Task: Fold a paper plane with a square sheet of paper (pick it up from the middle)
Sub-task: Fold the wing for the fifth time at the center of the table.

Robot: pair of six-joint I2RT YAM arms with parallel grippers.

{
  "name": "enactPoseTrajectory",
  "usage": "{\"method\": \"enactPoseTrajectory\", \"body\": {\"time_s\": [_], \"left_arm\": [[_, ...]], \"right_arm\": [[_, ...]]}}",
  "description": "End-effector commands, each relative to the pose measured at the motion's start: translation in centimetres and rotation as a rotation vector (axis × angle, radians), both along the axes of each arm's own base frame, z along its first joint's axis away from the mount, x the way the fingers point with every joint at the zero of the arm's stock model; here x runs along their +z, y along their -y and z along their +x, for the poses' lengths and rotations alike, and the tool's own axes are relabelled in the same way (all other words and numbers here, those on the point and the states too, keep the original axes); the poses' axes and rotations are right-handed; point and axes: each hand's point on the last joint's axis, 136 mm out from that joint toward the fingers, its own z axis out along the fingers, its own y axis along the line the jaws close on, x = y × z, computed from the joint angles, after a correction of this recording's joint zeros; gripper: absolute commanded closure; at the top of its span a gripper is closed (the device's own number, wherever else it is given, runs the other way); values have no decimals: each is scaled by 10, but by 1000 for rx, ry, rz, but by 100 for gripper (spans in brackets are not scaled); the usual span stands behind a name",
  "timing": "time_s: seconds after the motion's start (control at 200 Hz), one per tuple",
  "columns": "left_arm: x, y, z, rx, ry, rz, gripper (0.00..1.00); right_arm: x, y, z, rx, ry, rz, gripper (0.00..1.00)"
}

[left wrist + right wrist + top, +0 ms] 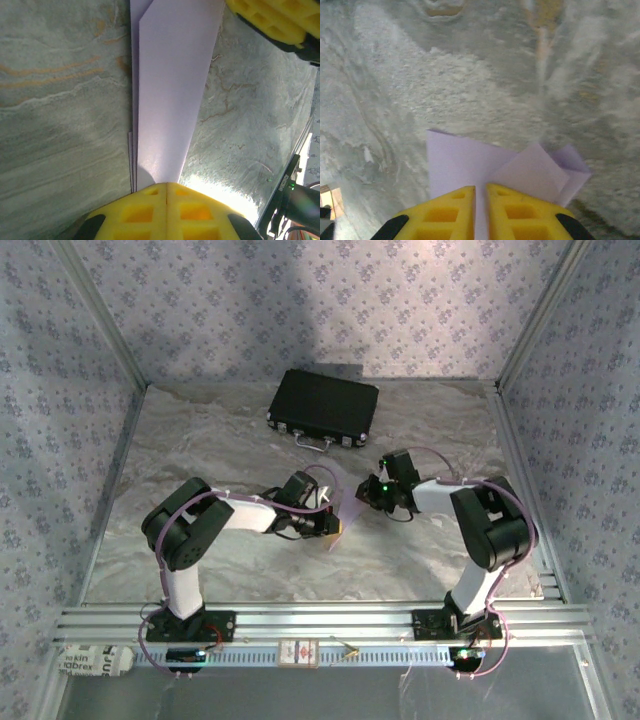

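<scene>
On the robot's side of the case (323,407), the plane (172,90) stretches between left gripper (166,187), pinching its narrow end, and right gripper (480,190), part open at the wide end; tip hidden.

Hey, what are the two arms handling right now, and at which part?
The folded paper. The left gripper has its jaws shut on the narrow end, the right gripper is part open at the wider end.

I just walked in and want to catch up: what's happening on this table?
Both arms are working one lilac paper, already folded into a long taper. The left gripper has its jaws shut on the narrow end; the right gripper is part open at the wider end. The black case behind lies untouched.
</scene>
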Motion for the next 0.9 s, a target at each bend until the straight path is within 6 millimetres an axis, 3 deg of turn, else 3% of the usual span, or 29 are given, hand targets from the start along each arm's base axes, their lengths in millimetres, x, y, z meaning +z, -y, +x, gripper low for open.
{"method": "enactPoseTrajectory", "body": {"time_s": [0.0,0.235,0.415,0.645,0.895], "left_arm": [[-61,-33,-60,-63,-211,214,100],[-62,-34,-60,-61,-212,216,100],[-61,-34,-60,-58,-207,215,100],[-61,-33,-59,-55,-205,212,100],[-62,-34,-60,-48,-209,207,100]], "right_arm": [[-18,16,-4,-34,-48,-11,84],[18,18,2,-19,44,8,82],[44,-2,-13,44,101,40,82],[37,-32,-50,95,71,39,88],[16,-51,-75,127,28,43,93]]}}
